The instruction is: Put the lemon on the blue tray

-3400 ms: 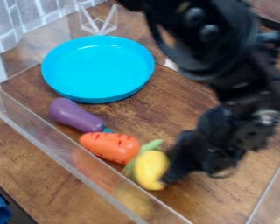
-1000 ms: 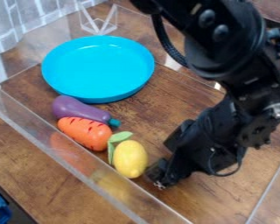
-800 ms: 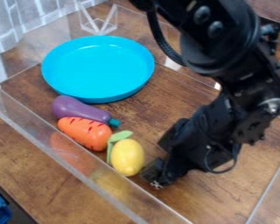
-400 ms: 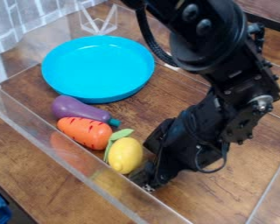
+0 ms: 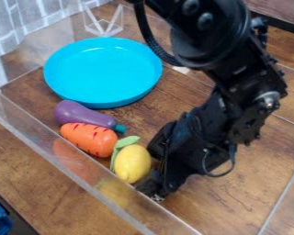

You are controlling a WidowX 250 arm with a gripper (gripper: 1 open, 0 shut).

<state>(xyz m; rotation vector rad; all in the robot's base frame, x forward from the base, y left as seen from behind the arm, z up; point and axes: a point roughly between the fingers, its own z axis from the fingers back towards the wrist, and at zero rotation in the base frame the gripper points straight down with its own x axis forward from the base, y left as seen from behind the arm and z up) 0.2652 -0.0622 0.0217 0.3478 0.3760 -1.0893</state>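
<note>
The lemon (image 5: pixel 132 162), a small glossy yellow oval, lies on the wooden table close to the clear front wall, touching the leafy end of an orange carrot (image 5: pixel 91 139). My black gripper (image 5: pixel 154 178) sits low right beside the lemon's right side, its jaws standing wide and nothing held between them; the fingertips are dark and hard to separate. The blue tray (image 5: pixel 103 71), a wide round shallow dish, rests at the back left with nothing on it.
A purple eggplant (image 5: pixel 81 116) lies behind the carrot. A clear plastic wall (image 5: pixel 63 156) runs along the front left edge. My bulky black arm (image 5: pixel 217 55) covers the right half of the view.
The arm has shifted left and lower, bringing the gripper up against the lemon's right side. The lemon has nudged slightly left toward the carrot.
</note>
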